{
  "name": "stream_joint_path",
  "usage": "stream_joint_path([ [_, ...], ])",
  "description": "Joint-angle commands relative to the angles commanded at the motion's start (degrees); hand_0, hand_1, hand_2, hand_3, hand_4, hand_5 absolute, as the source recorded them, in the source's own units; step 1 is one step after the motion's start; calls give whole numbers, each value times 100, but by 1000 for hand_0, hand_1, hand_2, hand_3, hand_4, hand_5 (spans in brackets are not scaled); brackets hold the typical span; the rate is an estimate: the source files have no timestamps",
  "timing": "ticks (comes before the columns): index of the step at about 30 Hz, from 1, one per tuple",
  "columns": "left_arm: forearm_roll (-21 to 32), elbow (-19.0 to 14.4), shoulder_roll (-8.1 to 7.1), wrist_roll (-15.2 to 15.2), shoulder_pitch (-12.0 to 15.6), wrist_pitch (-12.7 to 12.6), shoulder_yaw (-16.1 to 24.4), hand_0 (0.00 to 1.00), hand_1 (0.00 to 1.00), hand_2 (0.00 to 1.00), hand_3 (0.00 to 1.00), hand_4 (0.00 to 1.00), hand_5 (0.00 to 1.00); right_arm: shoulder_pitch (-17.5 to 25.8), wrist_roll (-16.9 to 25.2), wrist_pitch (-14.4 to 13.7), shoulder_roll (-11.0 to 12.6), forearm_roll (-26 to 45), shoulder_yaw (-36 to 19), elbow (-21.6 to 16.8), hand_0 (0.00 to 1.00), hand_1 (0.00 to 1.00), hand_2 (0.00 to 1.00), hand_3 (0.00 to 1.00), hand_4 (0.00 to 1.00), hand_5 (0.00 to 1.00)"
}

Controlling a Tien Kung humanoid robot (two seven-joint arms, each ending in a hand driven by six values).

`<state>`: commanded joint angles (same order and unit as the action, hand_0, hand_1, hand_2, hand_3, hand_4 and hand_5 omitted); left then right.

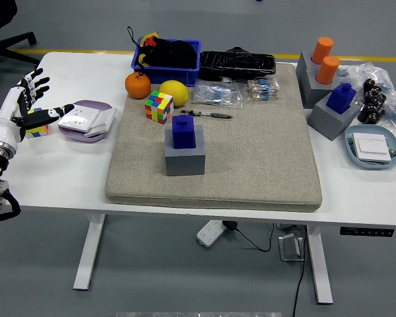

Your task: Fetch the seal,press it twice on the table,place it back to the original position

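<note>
Seal (183, 131): blue, judged rigid, light and smooth-sided, seated in a grey holder (185, 156) mid-mat, towards the desk's left; best gripped by its upper block; left hand (25, 107) is held spread, empty, at the left edge.

Blue seal (184, 131) on grey block (185, 157) (mat-centred)

Brightness: we see an evenly bright scene, no dim corners.
Source: we judge it diffuse and overhead.
Shadows: soft and short beside the grey block (185, 157) on the mat (251, 165).
Glare: mild sheen on the clear bags (241, 91); the counter (59, 172) stays near-white.
Focus: sharp centrally; small details look slightly soft.
</note>
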<state>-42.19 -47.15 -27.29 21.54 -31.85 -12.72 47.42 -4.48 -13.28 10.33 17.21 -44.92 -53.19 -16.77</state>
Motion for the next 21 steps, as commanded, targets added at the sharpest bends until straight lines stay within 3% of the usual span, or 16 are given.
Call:
stream_joint_path([
  [21, -50, -44, -53, -42, -37, -14, 3, 913, 884, 899, 954, 994, 78, -5, 3, -9, 8, 10, 19, -1, 872, 793, 744, 751, 811, 563],
])
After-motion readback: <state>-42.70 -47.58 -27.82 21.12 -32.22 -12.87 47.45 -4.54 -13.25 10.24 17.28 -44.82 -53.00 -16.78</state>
